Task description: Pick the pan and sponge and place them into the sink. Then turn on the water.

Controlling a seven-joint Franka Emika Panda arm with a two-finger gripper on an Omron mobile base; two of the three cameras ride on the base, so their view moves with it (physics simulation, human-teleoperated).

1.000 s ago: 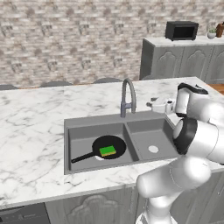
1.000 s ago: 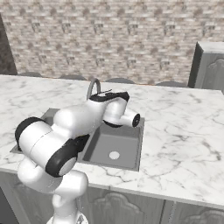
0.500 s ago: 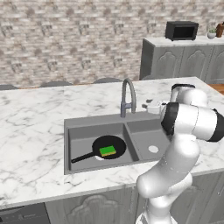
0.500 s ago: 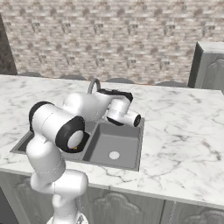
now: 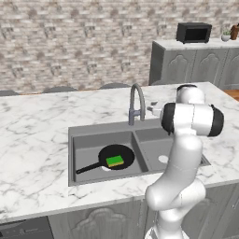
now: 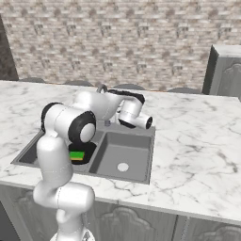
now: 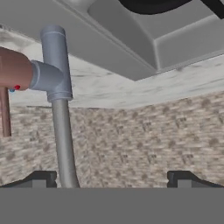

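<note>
spread wide apart, the two dark finger tips sit at the bottom corners of the hand view with nothing between them, so the gripper [image 7: 111,178] is open, close beside the faucet [image 7: 61,109]. that view is rolled upside down: the sink [image 7: 144,39] hangs at the top, and the black rim of the pan [image 7: 151,5] is cut off by the upper edge. on the left of the faucet stem a brownish lever [image 7: 11,74] sticks out, half out of frame, with tiny red and blue marks on it.

from the left base view, the marble counter [image 5: 32,135] runs across, and the grey double sink [image 5: 79,135] is set into it. in the left basin lies the pan [image 5: 112,154], handle pointing left, and the green sponge [image 5: 115,161] rests on the pan. the right basin holds just its round drain [image 5: 163,159], partly hidden behind the arm. the arched faucet [image 5: 136,102] stands behind the divider; the hand by it is mostly hidden by the arm's elbow.

in the right base view the arm covers most of the left basin; most of the sponge [image 6: 76,155] and part of the pan [image 6: 89,149] peek out. the gripper [image 6: 148,123] end is hard to make out there.

far back, a microwave [image 5: 193,32] sits on a grey cabinet [image 5: 186,65].
</note>
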